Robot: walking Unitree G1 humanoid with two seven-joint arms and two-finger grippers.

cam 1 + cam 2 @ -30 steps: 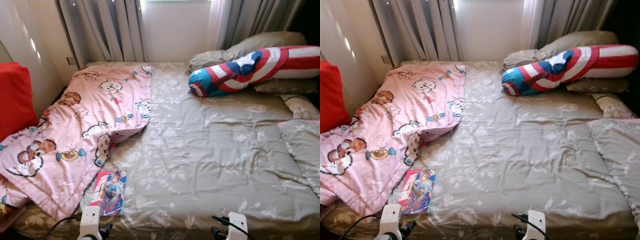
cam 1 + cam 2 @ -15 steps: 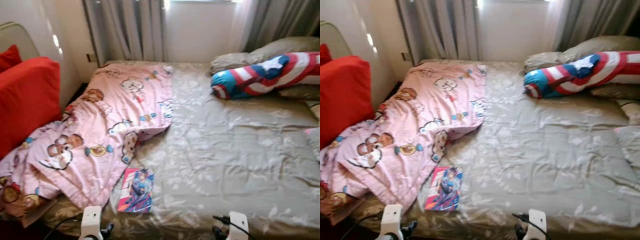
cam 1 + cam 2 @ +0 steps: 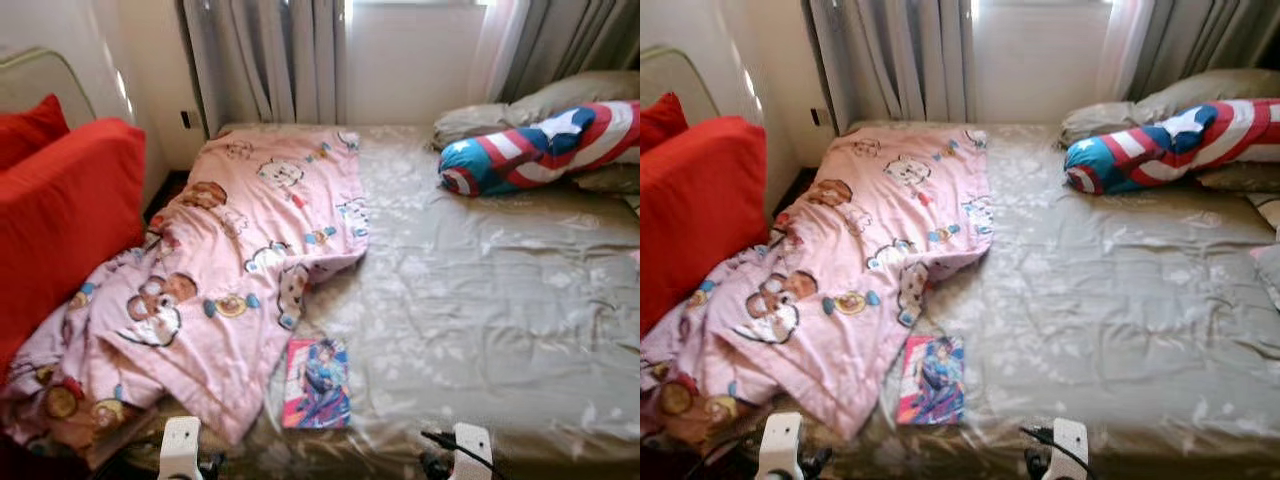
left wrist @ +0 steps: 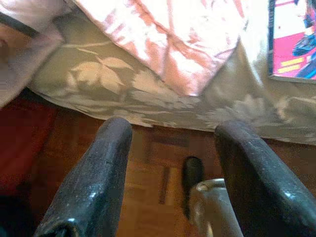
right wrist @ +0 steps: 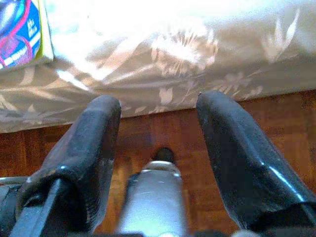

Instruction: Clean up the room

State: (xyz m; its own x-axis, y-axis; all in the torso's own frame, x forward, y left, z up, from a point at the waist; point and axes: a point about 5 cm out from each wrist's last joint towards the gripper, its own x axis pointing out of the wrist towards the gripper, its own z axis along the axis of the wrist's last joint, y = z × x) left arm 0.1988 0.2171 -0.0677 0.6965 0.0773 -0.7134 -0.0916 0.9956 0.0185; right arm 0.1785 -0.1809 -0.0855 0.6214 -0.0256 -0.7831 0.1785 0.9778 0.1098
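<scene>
Your view has swung left over the last second: the red sofa (image 3: 60,215) now shows more, nothing on the bed (image 3: 480,290) moved. Magazine (image 3: 318,384) lies near the foot edge, touching the pink blanket (image 3: 240,270). Left gripper (image 4: 170,163) and right gripper (image 5: 158,143) hang low, fingers spread, empty.

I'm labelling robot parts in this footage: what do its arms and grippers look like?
Each arm ends in a white block; a thin black cable loops off the right one. The left gripper and right gripper each have two thick, glossy black fingers with rounded tips.
</scene>
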